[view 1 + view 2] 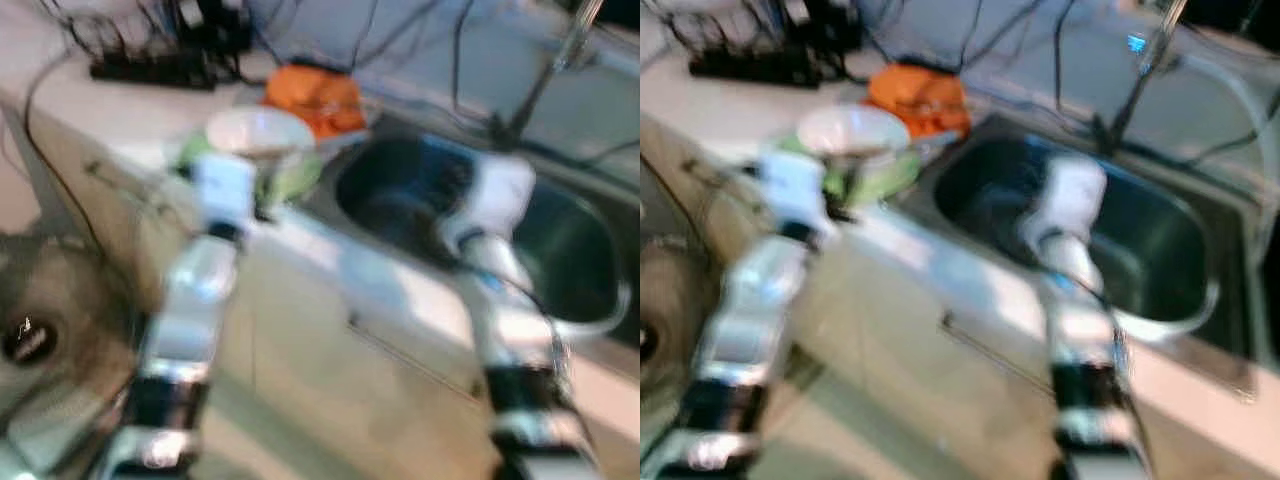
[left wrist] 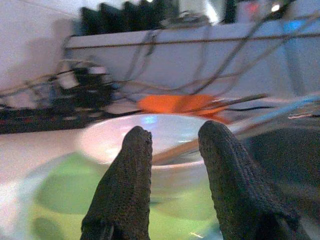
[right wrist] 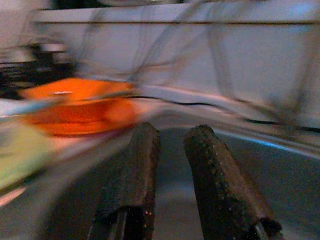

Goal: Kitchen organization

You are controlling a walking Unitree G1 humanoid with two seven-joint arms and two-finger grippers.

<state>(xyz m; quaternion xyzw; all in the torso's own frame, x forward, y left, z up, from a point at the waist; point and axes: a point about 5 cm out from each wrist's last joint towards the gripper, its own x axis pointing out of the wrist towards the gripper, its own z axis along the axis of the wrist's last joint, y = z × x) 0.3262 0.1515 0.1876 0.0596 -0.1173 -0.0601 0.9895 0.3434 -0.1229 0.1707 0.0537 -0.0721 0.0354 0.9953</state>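
The head views are blurred. A white bowl (image 1: 258,130) stands on a green plate (image 1: 292,178) on the counter left of the steel sink (image 1: 565,255). Behind them lies an orange dish (image 1: 315,98). My left gripper (image 2: 176,131) is open just in front of the bowl (image 2: 150,137), with nothing between its fingers. A thin utensil handle (image 2: 175,149) leans out of the bowl. My right gripper (image 3: 173,129) is held over the sink basin (image 3: 280,175), slightly open and empty, with the orange dish (image 3: 75,105) off to its side.
A black power strip (image 1: 150,68) and several cables lie at the back of the counter. A faucet (image 1: 560,60) rises behind the sink, and the basin's shiny rim curves at its near right. The cabinet front (image 1: 300,340) is below the counter edge.
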